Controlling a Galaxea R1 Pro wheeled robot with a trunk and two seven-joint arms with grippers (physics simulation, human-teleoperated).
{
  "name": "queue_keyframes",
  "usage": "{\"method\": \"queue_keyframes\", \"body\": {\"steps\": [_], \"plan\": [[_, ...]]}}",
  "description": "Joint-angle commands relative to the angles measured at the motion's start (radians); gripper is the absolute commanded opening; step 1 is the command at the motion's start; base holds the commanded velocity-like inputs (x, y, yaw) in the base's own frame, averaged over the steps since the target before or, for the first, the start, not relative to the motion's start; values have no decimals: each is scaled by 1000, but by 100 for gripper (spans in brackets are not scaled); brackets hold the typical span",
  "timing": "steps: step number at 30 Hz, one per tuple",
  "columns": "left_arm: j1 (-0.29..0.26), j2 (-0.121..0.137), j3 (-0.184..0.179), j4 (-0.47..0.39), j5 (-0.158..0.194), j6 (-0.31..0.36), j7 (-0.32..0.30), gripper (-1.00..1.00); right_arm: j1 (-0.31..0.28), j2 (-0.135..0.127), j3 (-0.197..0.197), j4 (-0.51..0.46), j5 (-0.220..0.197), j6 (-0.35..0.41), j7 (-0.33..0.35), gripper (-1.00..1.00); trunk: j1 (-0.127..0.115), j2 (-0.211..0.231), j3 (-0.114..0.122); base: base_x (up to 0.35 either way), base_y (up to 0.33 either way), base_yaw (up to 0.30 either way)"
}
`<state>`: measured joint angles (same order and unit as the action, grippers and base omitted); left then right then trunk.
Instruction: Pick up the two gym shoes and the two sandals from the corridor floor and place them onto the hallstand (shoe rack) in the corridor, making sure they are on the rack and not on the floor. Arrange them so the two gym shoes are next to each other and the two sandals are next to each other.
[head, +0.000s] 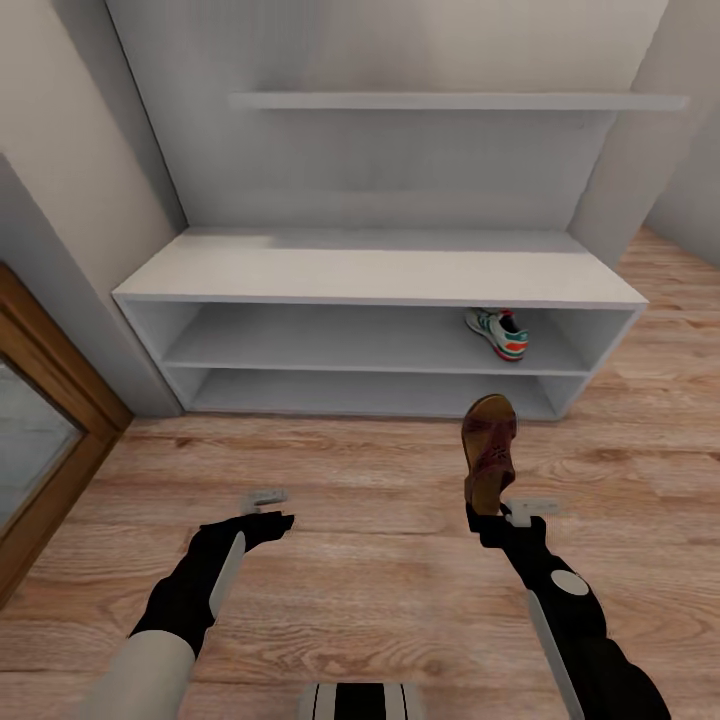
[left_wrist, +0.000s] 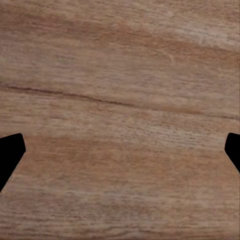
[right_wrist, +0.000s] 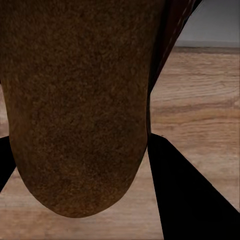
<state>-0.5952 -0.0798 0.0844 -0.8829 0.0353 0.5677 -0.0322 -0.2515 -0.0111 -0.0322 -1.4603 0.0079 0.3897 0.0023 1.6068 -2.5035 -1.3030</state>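
Note:
My right gripper (head: 487, 512) is shut on the heel end of a dark-brown sandal (head: 489, 450), which stands up above the floor in front of the hallstand (head: 380, 268). In the right wrist view the sandal's brown sole (right_wrist: 80, 100) sits close between the black fingers (right_wrist: 190, 195). One gym shoe (head: 497, 333), white with green stripes and an orange heel, lies at the right end of the rack's upper shelf. My left gripper (head: 268, 510) hangs open over the bare corridor floor (left_wrist: 120, 100). The other gym shoe and other sandal are out of view.
A wooden door frame (head: 50, 400) with a glass panel stands at the left. A pale wall shelf (head: 450, 101) hangs above the rack. Walls close in on both sides of the rack; wood flooring (head: 360, 560) lies between me and it.

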Motion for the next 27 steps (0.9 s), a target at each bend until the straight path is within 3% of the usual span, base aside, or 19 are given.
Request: {"method": "queue_keyframes", "body": {"steps": [1, 27], "plan": [[0, 0, 0, 0, 0, 0, 0, 100, 0, 0, 0, 0, -3, 0, -1, -100, 0, 0, 0, -2, 350, 0], [0, 0, 1, 1, 0, 0, 0, 100, 0, 0, 2, -2, -3, 0, -2, -100, 0, 0, 0, 0, 331, 0]]}}
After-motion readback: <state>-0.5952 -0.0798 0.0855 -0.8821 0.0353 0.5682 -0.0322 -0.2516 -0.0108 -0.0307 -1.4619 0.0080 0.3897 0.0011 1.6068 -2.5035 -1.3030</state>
